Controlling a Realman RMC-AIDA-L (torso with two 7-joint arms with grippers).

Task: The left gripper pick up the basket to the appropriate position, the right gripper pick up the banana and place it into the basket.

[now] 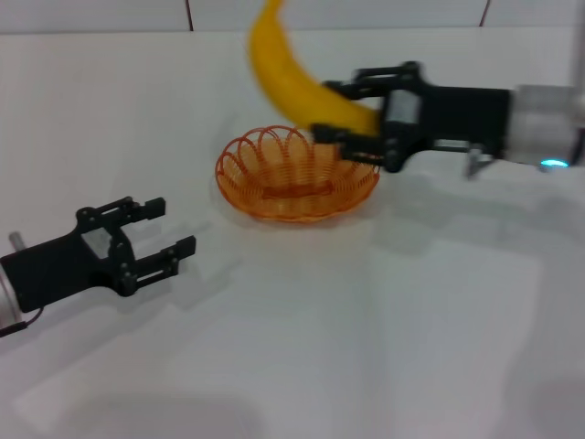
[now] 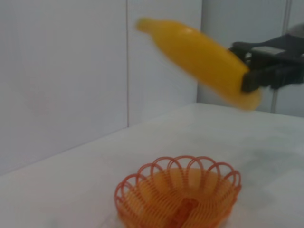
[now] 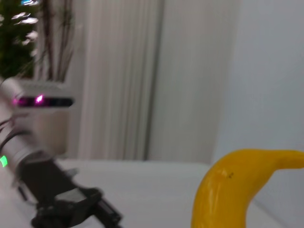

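Right gripper [image 1: 352,112] clamped on the lower end of the banana [image 1: 292,73], held in the air above the far right rim of the basket [image 1: 239,183]. Banana tilted, free end pointing up toward the far edge of the white bench [image 1: 366,320]. Basket standing toward the far middle of the bench. Left gripper [image 1: 157,234] near the left edge, fingers spread, holding nothing, well apart from the basket.
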